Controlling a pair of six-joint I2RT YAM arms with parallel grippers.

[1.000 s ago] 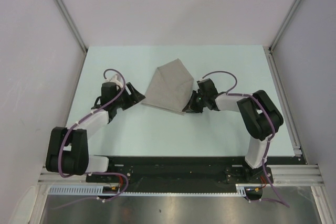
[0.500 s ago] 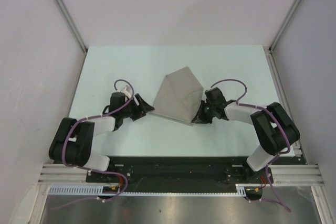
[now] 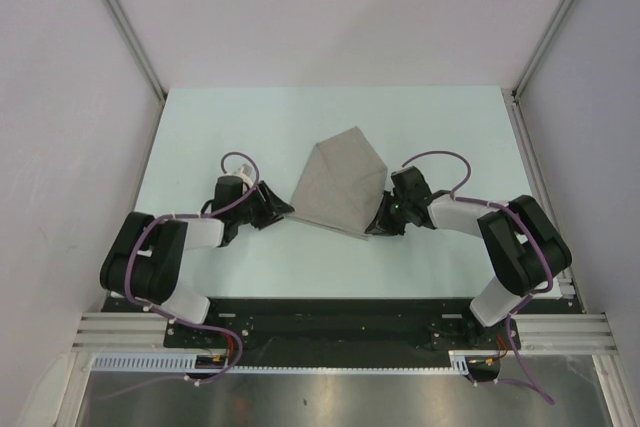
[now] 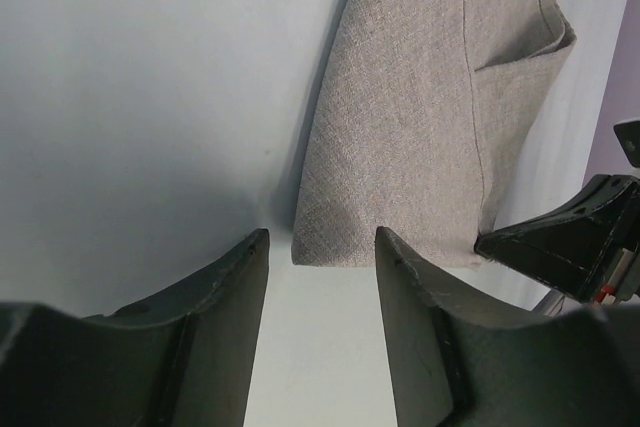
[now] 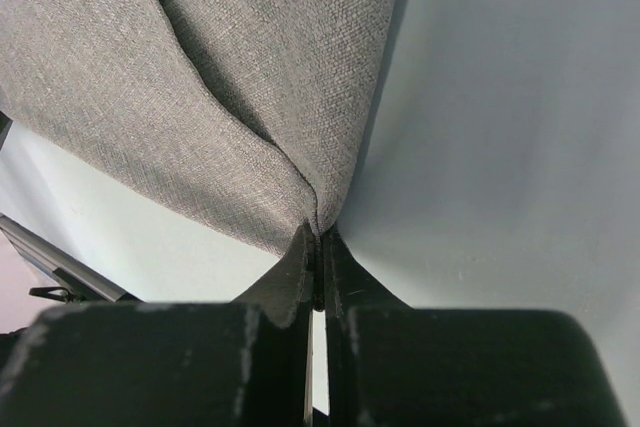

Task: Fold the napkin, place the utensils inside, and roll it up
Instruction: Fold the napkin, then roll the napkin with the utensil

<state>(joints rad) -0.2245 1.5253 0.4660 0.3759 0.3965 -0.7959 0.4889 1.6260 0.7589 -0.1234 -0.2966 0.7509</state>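
The grey-beige napkin [image 3: 340, 179] lies folded on the table's middle, with one flap raised along a crease. My right gripper [image 3: 378, 226] is shut on the napkin's near right corner [image 5: 318, 215], the cloth pinched between its fingertips. My left gripper [image 3: 285, 209] is open and empty, just short of the napkin's near left corner [image 4: 330, 245]; the corner lies flat ahead of the gap between the fingers. The black utensil is not in view.
The pale table [image 3: 200, 137] is bounded by grey walls at the back and sides, with metal rails along the left and right edges. A black base plate [image 3: 330, 312] lies at the near edge under both arms.
Both arms have drawn toward the near edge. The right gripper has pulled the napkin nearer and to the right. The left gripper has followed to the napkin's left corner.
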